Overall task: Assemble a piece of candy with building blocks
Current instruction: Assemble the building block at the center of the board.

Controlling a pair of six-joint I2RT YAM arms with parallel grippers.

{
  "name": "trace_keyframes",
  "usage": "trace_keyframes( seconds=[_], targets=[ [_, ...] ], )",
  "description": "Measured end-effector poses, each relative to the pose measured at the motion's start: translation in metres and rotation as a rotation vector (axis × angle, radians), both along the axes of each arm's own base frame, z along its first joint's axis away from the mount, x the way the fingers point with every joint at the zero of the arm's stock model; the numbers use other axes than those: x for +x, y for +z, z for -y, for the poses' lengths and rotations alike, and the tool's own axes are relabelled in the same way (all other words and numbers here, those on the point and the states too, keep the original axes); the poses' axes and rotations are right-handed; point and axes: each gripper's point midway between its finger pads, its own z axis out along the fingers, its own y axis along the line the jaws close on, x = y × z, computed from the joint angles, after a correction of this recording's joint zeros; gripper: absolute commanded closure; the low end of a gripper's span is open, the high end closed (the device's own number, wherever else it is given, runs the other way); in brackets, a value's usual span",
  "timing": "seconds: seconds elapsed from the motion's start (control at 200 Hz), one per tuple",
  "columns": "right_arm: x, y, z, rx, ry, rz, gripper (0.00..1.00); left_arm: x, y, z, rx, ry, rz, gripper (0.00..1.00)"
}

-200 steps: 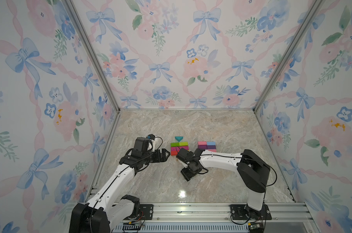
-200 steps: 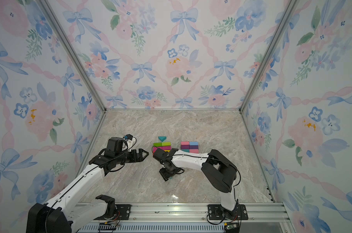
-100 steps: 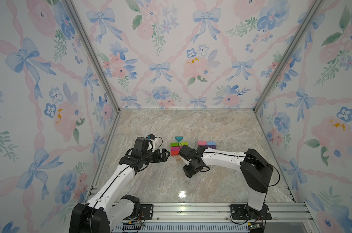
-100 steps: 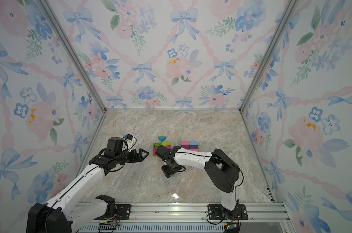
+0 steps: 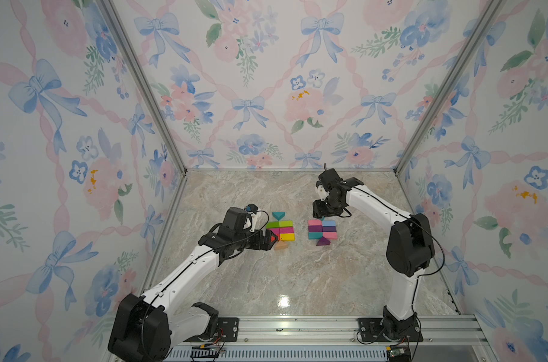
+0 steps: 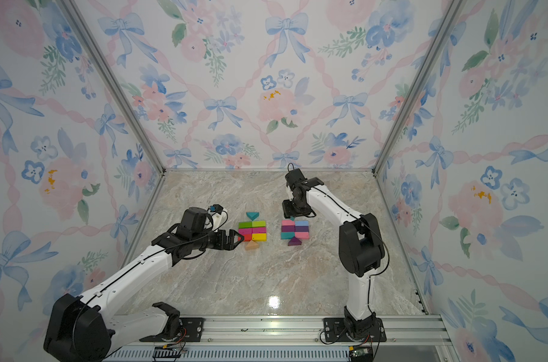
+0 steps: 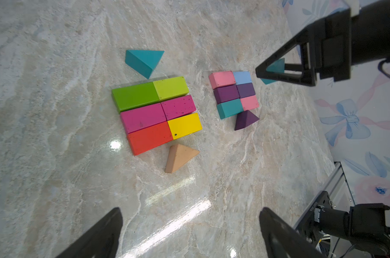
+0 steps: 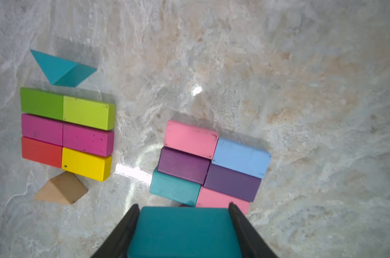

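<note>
Firmly, right end effector (image 8: pixel 183 207) clasps teal block (image 8: pixel 185 232) between fingers (image 8: pixel 122 234); left end effector (image 7: pixel 190 210) gapes.

Sixteen building blocks (image 5: pixel 315 228) are in view: twelve rectangular blocks and four wedges. Six rectangles form the cluster left of centre in both top views: one dark green (image 7: pixel 134 96), one lime (image 7: pixel 170 88), two magenta (image 7: pixel 142 117), one red (image 7: pixel 149 138) and one yellow (image 7: pixel 185 125). Six more form the cluster right of centre: two pink (image 7: pixel 222 79), one light blue (image 7: pixel 242 77), two purple (image 7: pixel 226 93) and one teal (image 7: pixel 229 108). The wedges are two teal, one tan and one purple: a teal wedge (image 5: pixel 278 215) above the left cluster, the tan wedge (image 5: pixel 281 245) below it, the purple wedge (image 5: pixel 323 241) below the right cluster, and the second teal wedge (image 8: pixel 185 232). Two robot arms (image 5: pixel 184 272) appear.
</note>
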Motion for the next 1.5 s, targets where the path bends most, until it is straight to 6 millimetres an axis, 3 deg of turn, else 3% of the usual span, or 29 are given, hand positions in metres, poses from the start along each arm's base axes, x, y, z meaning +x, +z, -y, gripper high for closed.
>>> trace_keyframes(
  seconds=[0.135,0.275,0.44,1.115,1.5],
  targets=[
    [0.033,-0.026,0.007,-0.009,-0.037,-0.034,0.53,-0.003,0.004,0.018,0.004,-0.049,0.021,0.02],
    [0.044,-0.051,0.009,-0.03,-0.049,-0.087,0.53,-0.005,0.005,0.024,0.005,-0.065,0.031,0.02],
    [0.053,-0.065,0.008,-0.037,-0.062,-0.103,0.53,-0.003,0.007,0.027,-0.002,-0.07,0.043,0.02],
    [0.052,-0.072,0.015,-0.074,-0.088,-0.121,0.51,-0.002,0.006,0.028,-0.008,-0.07,0.054,0.02],
    [0.044,-0.083,0.02,-0.092,-0.104,-0.152,0.44,-0.003,0.005,0.028,-0.007,-0.07,0.052,0.02]
  ],
)
